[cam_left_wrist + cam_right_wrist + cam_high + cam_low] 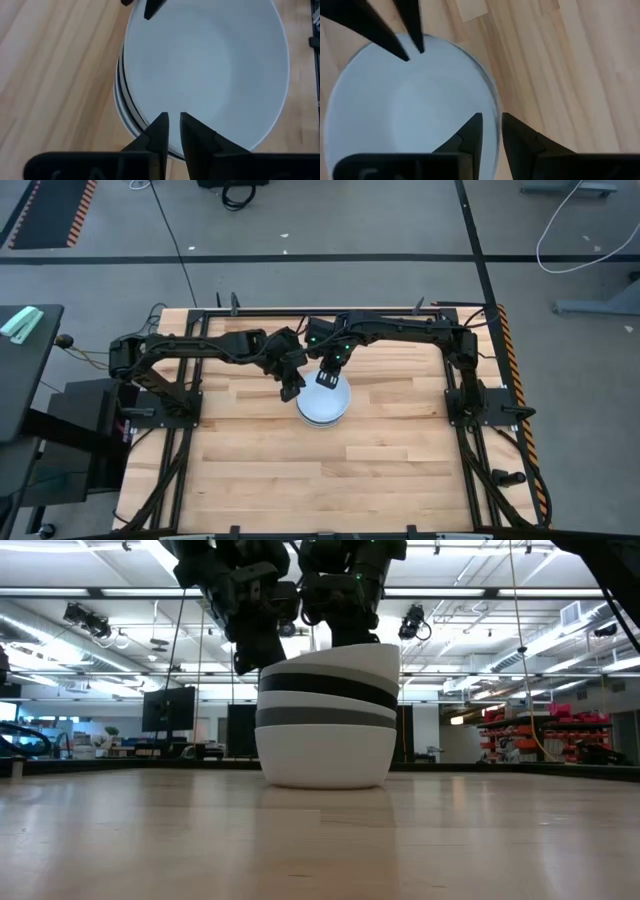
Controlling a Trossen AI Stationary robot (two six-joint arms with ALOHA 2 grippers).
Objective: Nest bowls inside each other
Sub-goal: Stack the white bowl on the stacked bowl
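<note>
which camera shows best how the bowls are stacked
The low view: the stack of bowls shows side-on, white, black and grey bands, top bowl tilted. The high and both wrist views look down into the top white bowl, showing at most rim edges beneath.

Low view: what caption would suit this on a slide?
Two grippers hover at the tilted top white bowl of a nested stack.

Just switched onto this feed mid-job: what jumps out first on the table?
A single stack of nested bowls stands near the table's middle, white on top with black and grey bands below, the top bowl sitting tilted. Both grippers crowd it: the left gripper at one rim, the right gripper at the back rim, each with narrowly parted fingers straddling the edge of the top bowl.
</note>
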